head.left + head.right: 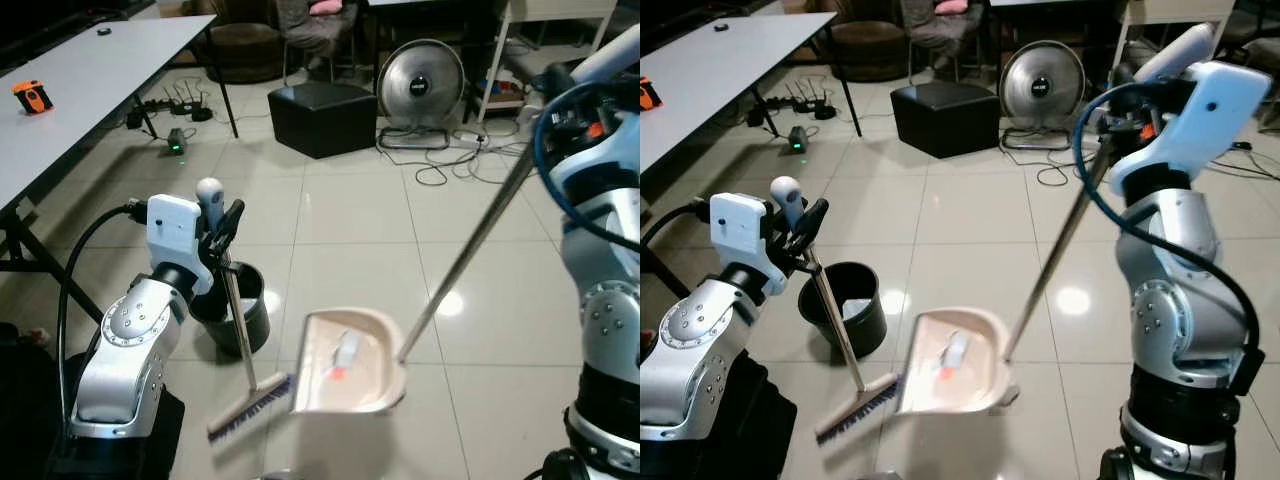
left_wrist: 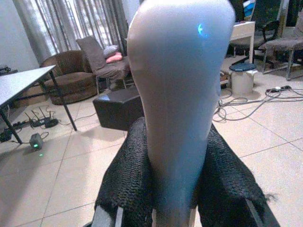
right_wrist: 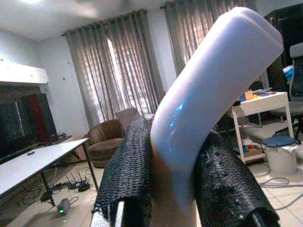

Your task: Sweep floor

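Note:
My left gripper is shut on the top of a short broom's handle; its white grip sits between the black fingers. The broom head rests on the tiled floor beside a beige dustpan. Small bits of litter lie in the pan. A long metal pole rises from the pan to my right gripper, which is shut on the pole's white grip.
A black bin stands just behind the broom. A black ottoman and a floor fan stand farther back, with cables on the floor. A grey table runs along the left. An empty chair is at the back.

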Robot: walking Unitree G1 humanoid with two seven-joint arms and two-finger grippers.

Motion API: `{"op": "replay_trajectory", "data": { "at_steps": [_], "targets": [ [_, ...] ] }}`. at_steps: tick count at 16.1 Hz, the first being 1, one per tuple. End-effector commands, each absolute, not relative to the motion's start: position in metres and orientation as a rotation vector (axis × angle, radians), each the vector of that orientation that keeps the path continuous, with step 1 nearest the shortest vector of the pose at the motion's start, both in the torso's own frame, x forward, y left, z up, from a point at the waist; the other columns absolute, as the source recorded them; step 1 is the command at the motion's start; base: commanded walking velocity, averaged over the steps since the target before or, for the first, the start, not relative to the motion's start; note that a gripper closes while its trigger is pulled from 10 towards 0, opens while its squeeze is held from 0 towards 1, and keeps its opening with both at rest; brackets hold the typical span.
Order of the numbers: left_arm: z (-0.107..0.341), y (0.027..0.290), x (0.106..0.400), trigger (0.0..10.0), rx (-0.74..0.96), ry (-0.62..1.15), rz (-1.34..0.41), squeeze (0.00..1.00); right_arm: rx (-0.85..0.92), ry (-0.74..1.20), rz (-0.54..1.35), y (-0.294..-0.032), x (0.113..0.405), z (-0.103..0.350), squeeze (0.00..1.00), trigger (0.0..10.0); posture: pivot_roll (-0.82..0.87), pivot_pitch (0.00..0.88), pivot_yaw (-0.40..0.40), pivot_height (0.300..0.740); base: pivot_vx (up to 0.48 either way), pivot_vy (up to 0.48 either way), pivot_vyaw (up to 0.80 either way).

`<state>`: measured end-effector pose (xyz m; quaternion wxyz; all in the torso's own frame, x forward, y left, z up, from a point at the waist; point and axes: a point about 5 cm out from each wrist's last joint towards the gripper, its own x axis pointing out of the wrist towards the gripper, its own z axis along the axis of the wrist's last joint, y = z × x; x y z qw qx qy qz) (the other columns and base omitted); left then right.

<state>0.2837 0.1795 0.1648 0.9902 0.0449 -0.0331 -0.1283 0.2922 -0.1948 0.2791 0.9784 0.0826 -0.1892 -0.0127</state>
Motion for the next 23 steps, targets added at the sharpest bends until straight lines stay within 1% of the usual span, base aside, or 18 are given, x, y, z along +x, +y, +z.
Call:
{"op": "replay_trajectory", "data": {
  "at_steps": [1, 3, 5, 8, 12, 20, 23],
  "targets": [
    [0.176, 0.176, 0.287, 10.0, 0.15, -0.107, -0.259, 0.0, 0.176, -0.423, -0.026, -0.194, 0.285, 0.285, 0.0, 10.0, 0.0, 0.0, 0.115, 0.74, 0.0, -0.48, 0.0],
    [0.175, 0.175, 0.286, 10.0, 0.148, -0.103, -0.249, 0.0, 0.179, -0.419, -0.029, -0.194, 0.284, 0.284, 0.0, 10.0, 0.0, 0.0, 0.115, 0.74, 0.0, -0.48, 0.0],
    [0.171, 0.176, 0.286, 10.0, 0.057, -0.078, -0.231, 0.0, 0.179, -0.419, -0.027, -0.194, 0.284, 0.284, 0.0, 10.0, 0.0, 0.0, 0.109, 0.74, 0.0, 0.0, 0.0],
    [0.171, 0.176, 0.287, 10.0, 0.09, -0.088, -0.204, 0.0, 0.134, -0.411, -0.019, -0.197, 0.288, 0.288, 0.0, 10.0, 0.0, 0.0, 0.093, 0.74, 0.0, 0.0, 0.0],
    [0.172, 0.182, 0.289, 10.0, 0.069, -0.113, -0.137, 0.0, 0.109, -0.415, -0.012, -0.196, 0.292, 0.292, 0.0, 10.0, 0.0, 0.0, 0.083, 0.74, 0.0, 0.0, 0.8],
    [0.167, 0.179, 0.285, 10.0, 0.088, -0.11, -0.155, 0.0, 0.099, -0.429, -0.015, -0.199, 0.294, 0.296, 0.0, 10.0, -0.01, 0.0, 0.076, 0.74, 0.306, 0.0, 0.79],
    [0.163, 0.178, 0.282, 10.0, 0.087, -0.102, -0.157, 0.0, 0.115, -0.431, -0.015, -0.2, 0.293, 0.295, 0.0, 10.0, -0.01, 0.0, 0.073, 0.74, 0.336, 0.0, 0.0]
  ]
}}
